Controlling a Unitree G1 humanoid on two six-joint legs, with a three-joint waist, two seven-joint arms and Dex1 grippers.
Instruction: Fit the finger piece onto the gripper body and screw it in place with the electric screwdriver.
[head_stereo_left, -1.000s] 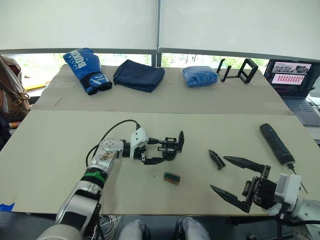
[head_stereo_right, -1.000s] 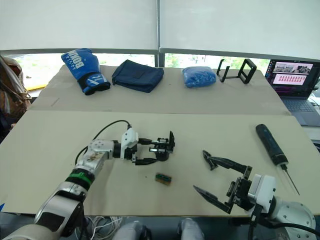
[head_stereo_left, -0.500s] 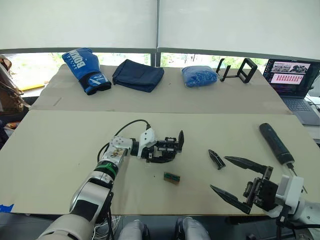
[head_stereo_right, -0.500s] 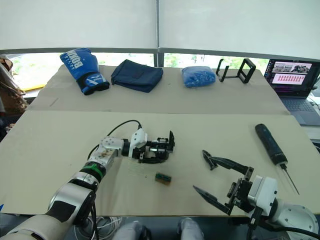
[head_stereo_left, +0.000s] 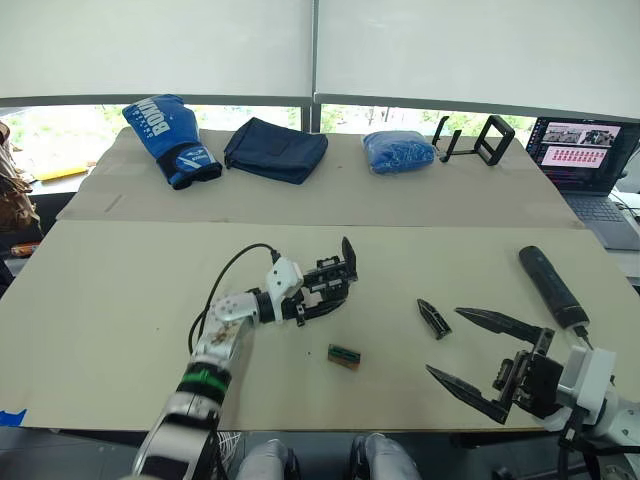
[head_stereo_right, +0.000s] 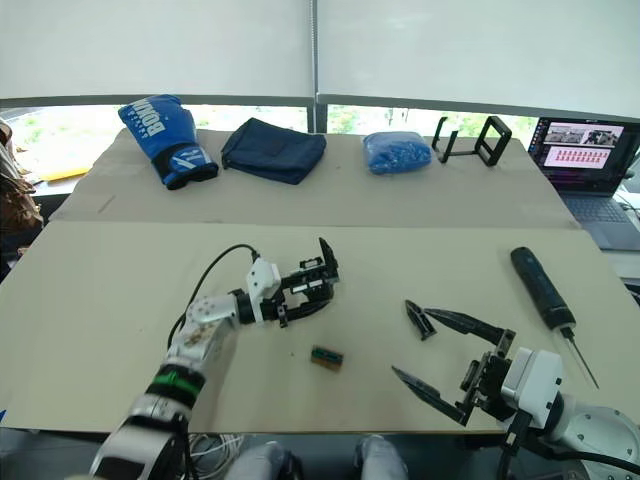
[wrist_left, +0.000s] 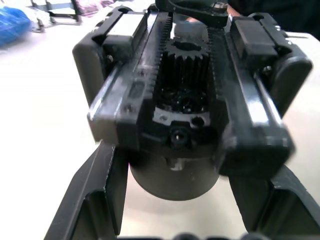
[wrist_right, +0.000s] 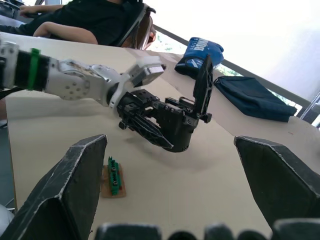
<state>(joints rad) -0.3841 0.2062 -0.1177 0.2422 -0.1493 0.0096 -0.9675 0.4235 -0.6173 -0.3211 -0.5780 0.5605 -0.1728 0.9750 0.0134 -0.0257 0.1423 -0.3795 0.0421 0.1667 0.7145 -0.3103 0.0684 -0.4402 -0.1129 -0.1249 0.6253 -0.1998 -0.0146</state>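
The gripper body (head_stereo_left: 336, 279), a stubby black base with a metal mechanism and one pointed finger sticking up, is tilted just above the near table. My left gripper (head_stereo_left: 322, 297) is shut on it, and in the left wrist view its fingers (wrist_left: 95, 200) flank the round base (wrist_left: 185, 110). The finger piece (head_stereo_left: 434, 318) lies flat on the table to the right. My right gripper (head_stereo_left: 478, 358) is open and holds nothing, just near of the finger piece. The electric screwdriver (head_stereo_left: 552, 288) lies at the far right, bit toward me.
A small green circuit board (head_stereo_left: 343, 356) lies in front of the gripper body. On the far table are a blue boxing glove (head_stereo_left: 172, 139), a navy pouch (head_stereo_left: 276, 150), a blue bag (head_stereo_left: 398, 152), a black stand (head_stereo_left: 477, 140) and a laptop (head_stereo_left: 590, 160). A seated person (wrist_right: 90, 20) appears in the right wrist view.
My left gripper has tilted the gripper body and raised it off the table, so its finger now points up and sits slightly further left. The right gripper has barely shifted.
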